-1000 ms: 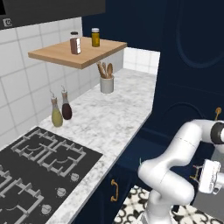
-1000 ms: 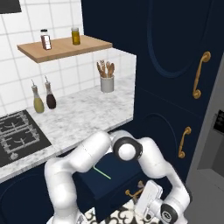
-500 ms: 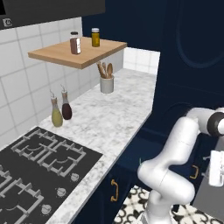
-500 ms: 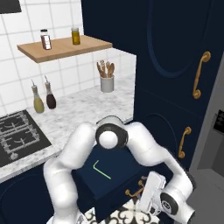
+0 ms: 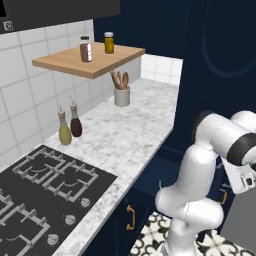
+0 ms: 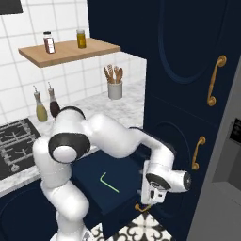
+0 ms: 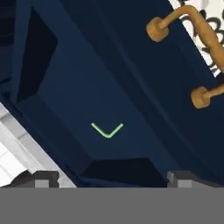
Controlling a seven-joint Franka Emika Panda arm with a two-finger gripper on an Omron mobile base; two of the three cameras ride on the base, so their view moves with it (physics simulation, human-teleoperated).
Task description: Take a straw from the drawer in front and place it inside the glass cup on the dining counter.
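Observation:
The straw [image 6: 109, 182] is thin, light green and bent into an L. It lies on the floor of the open navy drawer [image 6: 94, 167] below the counter. In the hand view the straw [image 7: 107, 130] is a small V in the middle of the drawer [image 7: 65, 87]. My gripper [image 7: 112, 178] hangs above the drawer's front part and points down into it. It is open and nothing is between its fingertips [image 7: 41, 178]. The straw is a short way ahead of them and untouched. My wrist [image 6: 162, 181] hovers at the drawer's front right corner. The glass cup and the dining counter are out of view.
The drawer's brass handle [image 7: 192, 26] juts over the patterned floor. Tall navy cabinet doors with brass handles [image 6: 214, 80] stand close on the right. On the marbled kitchen counter [image 5: 125, 135] are a jar of wooden spoons [image 5: 121, 92], two bottles [image 5: 70, 127] and a hob [image 5: 45, 200].
The jaws have opened wide. The hand has risen from low by the drawer front, up and left over the open drawer, and the elbow has swung left.

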